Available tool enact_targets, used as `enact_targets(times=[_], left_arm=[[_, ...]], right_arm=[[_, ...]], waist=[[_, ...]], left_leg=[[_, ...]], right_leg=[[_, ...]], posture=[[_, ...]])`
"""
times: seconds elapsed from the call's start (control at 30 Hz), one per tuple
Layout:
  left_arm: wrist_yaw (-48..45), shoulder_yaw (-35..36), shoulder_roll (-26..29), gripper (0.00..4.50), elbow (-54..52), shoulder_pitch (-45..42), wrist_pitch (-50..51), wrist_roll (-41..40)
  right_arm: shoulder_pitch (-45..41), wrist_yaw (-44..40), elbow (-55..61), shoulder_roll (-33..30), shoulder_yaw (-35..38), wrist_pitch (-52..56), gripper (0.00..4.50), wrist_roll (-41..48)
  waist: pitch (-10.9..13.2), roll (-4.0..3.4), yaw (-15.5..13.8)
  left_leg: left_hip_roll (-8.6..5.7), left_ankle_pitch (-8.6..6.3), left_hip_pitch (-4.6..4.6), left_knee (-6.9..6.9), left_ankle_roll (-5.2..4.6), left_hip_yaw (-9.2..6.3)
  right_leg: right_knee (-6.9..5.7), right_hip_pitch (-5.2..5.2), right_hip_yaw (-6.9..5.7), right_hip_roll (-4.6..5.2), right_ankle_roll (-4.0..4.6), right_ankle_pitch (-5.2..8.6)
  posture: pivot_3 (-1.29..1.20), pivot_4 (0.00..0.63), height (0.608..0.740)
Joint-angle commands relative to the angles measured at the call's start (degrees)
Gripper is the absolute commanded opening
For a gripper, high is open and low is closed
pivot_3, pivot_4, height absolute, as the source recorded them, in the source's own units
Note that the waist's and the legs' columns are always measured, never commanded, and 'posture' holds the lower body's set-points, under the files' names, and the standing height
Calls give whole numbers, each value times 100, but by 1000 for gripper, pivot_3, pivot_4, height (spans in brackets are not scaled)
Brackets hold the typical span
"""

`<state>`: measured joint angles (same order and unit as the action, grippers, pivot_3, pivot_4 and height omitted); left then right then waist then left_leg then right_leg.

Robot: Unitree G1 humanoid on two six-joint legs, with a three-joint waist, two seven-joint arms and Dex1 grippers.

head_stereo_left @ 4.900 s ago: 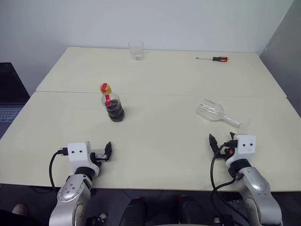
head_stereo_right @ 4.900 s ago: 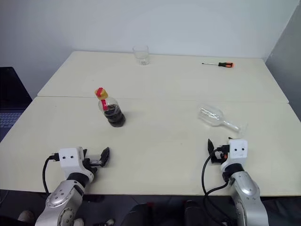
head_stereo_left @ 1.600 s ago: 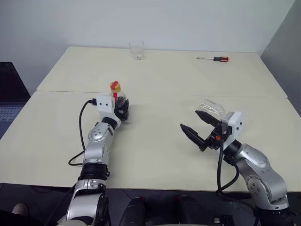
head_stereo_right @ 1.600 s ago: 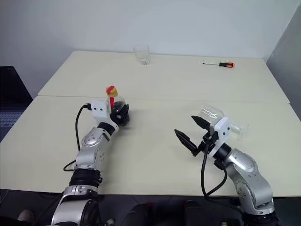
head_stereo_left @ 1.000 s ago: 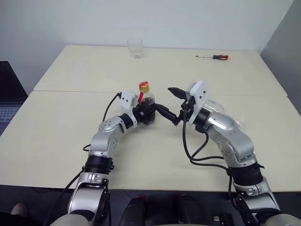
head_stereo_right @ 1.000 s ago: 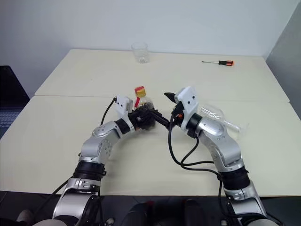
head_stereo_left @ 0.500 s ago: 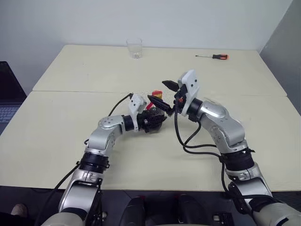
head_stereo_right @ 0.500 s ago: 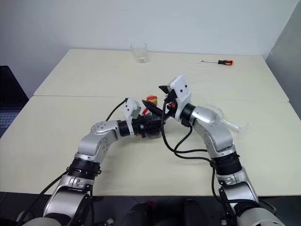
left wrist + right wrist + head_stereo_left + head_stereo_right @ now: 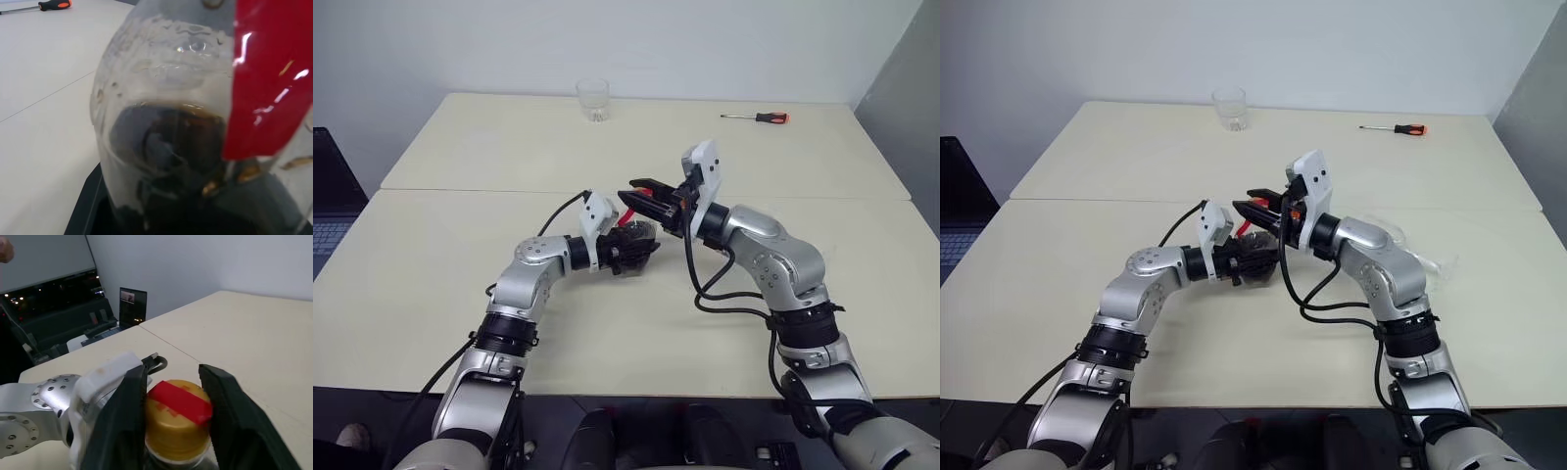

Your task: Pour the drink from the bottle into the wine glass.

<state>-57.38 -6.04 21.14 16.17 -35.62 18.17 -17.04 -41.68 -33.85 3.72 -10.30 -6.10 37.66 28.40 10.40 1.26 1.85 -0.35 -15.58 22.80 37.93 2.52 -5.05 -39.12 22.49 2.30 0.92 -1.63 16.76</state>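
Since the previous frame, the right hand [image 9: 171,423] had closed around the yellowish cap [image 9: 177,421] of the small clear plastic bottle [image 9: 636,238], apparently touching. The left hand [image 9: 628,253] gripped its smooth, light body above the cream tabletop [image 9: 431,284]; hold low.

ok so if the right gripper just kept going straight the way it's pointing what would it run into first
Almost certainly the bottle: the right gripper already has its two fingers on either side of the yellowish cap, with the left gripper holding the bottle's body just beyond. Whether the pads touch the cap yet is unclear.
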Motion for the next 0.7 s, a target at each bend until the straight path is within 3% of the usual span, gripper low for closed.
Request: enact_targets(times=[0.03, 0.27, 0.43, 0.7], left_arm=[[-178, 46, 51, 1947, -169, -152, -226, -42], [-398, 88, 27, 1947, -558, -16, -85, -240], [-566, 114, 190, 1947, -1709, 590, 334, -684], [-458, 215, 538, 1947, -3250, 1257, 891, -1269]], right_arm=[[-148, -43, 197, -10, 198, 2, 1287, 146], [-109, -981, 331, -170, 29, -316, 1287, 309], [-75, -1991, 446, -395, -87, -528, 1287, 517], [-33, -2905, 639, -685, -222, -374, 1287, 808]], waist=[[0, 0, 1], [0, 0, 1], [1, -2, 20], [4, -6, 5]], left_leg=[[0, 0, 0, 0, 0, 0], [-1, 0, 2, 0, 0, 2], [3, -1, 3, -3, -1, 6], [4, -1, 1, 4, -2, 1]], right_leg=[[0, 0, 0, 0, 0, 0], [0, 2, 0, 0, 0, 0], [2, 7, 5, 1, 0, 0], [-8, 4, 2, 2, 0, 0]], posture=[[0, 150, 740], [0, 150, 740], [0, 150, 740], [0, 150, 740]])
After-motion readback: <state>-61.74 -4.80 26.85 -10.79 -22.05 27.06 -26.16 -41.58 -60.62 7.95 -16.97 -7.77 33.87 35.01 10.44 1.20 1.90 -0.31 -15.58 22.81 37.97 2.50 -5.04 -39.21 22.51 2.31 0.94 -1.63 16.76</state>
